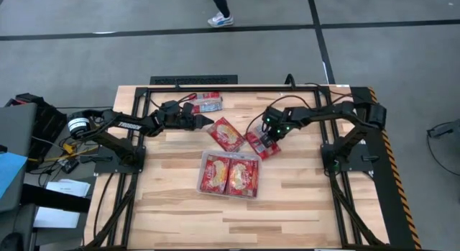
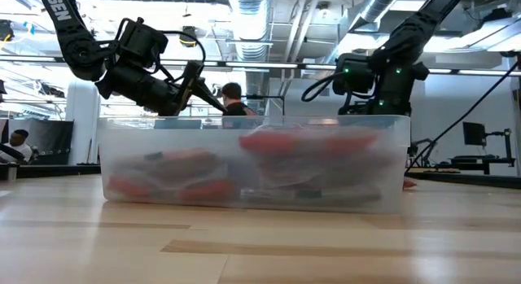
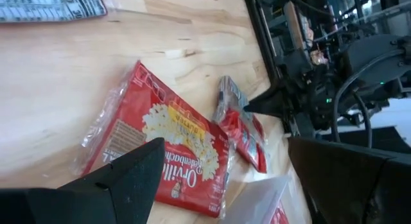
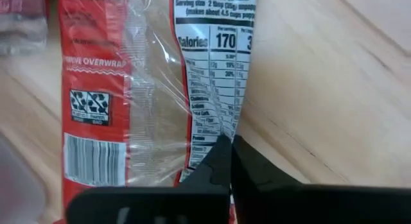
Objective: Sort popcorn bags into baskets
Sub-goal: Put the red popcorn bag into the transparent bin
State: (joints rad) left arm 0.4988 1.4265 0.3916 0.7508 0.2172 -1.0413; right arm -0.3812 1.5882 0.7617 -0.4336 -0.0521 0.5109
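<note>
While the right hand (image 1: 267, 141) pinches the edge of a popcorn bag (image 1: 260, 144) just beside the basket (image 1: 230, 173), the released left hand (image 1: 203, 121) hovers farther off.

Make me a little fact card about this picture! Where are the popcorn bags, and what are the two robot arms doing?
basket: clear rectangular plastic tray, middle of the wooden table
in basket: red popcorn bags lying flat
loose bag: red flat packet, on the table beyond the tray
pinched bag: red packet, nutrition label up
far bag: light-panelled packet near the table's back edge
right gripper: shut on the pinched bag's edge
left gripper: open, empty, beside the loose bag
</note>
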